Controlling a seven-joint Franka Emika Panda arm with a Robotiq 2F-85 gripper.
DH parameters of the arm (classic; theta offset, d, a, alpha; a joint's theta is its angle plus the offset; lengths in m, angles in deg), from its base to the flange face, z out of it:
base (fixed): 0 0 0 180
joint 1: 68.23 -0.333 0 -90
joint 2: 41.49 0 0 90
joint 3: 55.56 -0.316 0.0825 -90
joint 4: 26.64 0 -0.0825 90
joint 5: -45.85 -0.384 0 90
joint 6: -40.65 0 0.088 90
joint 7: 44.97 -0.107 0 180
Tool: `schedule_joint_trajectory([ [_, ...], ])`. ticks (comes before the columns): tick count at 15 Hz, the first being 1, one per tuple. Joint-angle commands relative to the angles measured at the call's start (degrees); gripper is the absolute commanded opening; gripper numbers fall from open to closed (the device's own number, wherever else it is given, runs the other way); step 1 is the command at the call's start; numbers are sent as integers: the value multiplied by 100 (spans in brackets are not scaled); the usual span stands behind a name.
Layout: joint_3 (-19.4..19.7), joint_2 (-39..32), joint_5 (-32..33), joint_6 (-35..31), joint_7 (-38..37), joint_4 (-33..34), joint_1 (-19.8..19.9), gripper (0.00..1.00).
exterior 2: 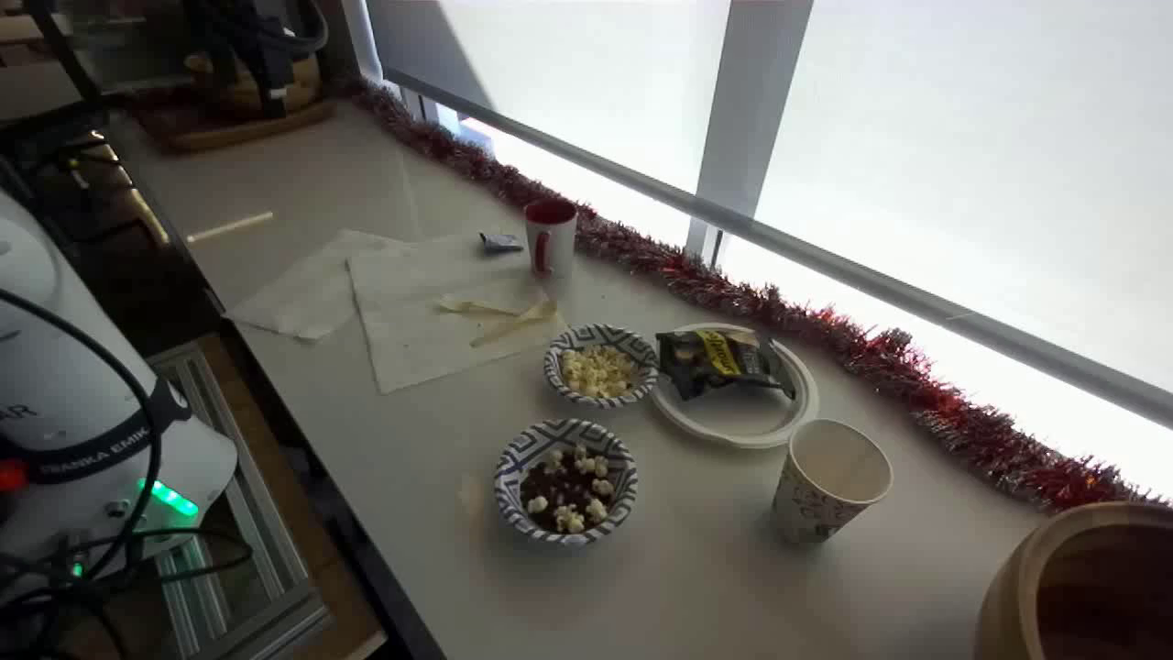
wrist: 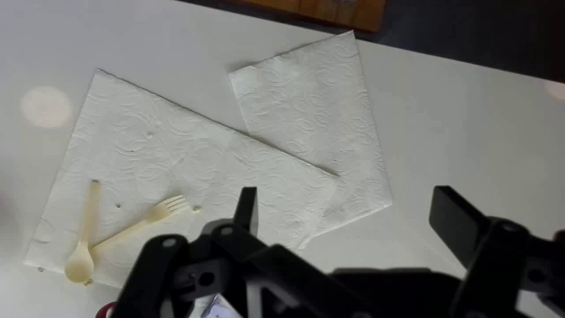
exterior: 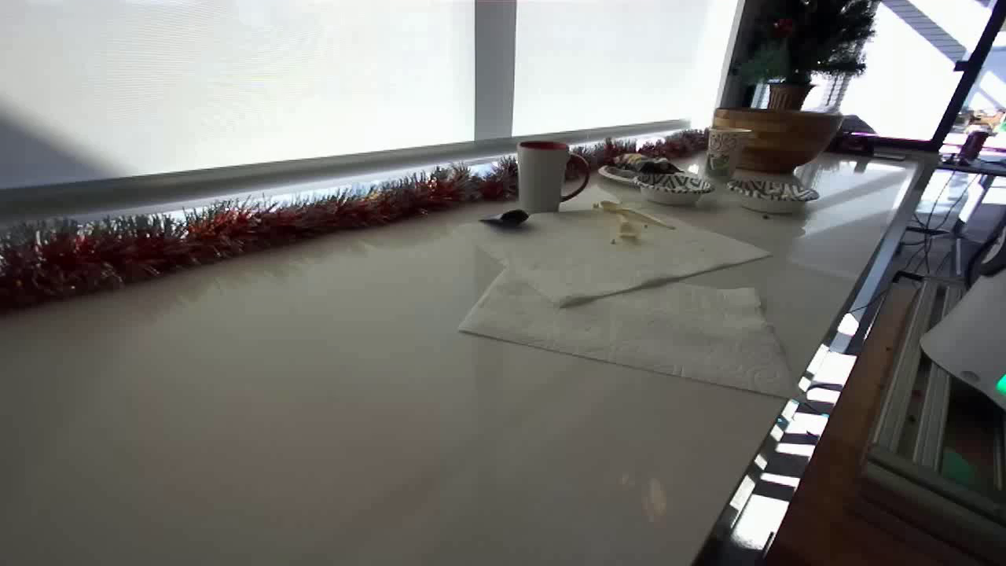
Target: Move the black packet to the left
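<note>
On the white paper plate [exterior 2: 738,418] in an exterior view lies the black packet [exterior 2: 722,359], crinkled, its yellow band uppermost (twelve o'clock here is the top of that view). From the packet, the popcorn bowl [exterior 2: 600,371] sits close at nine o'clock, the paper cup [exterior 2: 829,486] between four and five, and the garland [exterior 2: 875,367] passes at two.

The step in hand looks to be the reach, the grasp not yet made. To do it well, travel high enough to clear the mug [exterior 2: 553,242] at ten o'clock, come straight down over the packet's middle and pinch across its shorter span. Slack foil will probably fold inward, so a deep, soft bite should hold better than a nip at one corner. Avoid bearing down on the plate, which could tip, and lift clear of the popcorn bowl before heading left.

The wrist view shows the gripper [wrist: 348,212] aimed down, jaws wide apart with nothing held, above the paper towels [wrist: 198,150] and bare tabletop [wrist: 459,128]. The packet lies outside that view, probably beyond the pale spoon [wrist: 80,265] toward its eight o'clock. Of the arm, an exterior view gives the base [exterior 2: 82,399]; how the elbow and wrist bend, I cannot tell.
</note>
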Motion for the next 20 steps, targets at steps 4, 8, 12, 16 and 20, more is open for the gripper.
schedule_joint_trajectory([
  [4, -89, 2, -62, 30, 69, 14, 120, 100],
  [8, 190, -234, -138, -318, -121, 176, 494, 100],
  [12, 879, -886, -141, -782, 90, 446, 1073, 100],
  [16, 1610, -1919, -193, -1399, 557, 922, 1435, 100],
  [20, 2204, -3083, -502, -1812, 870, 1605, 1651, 100],
])
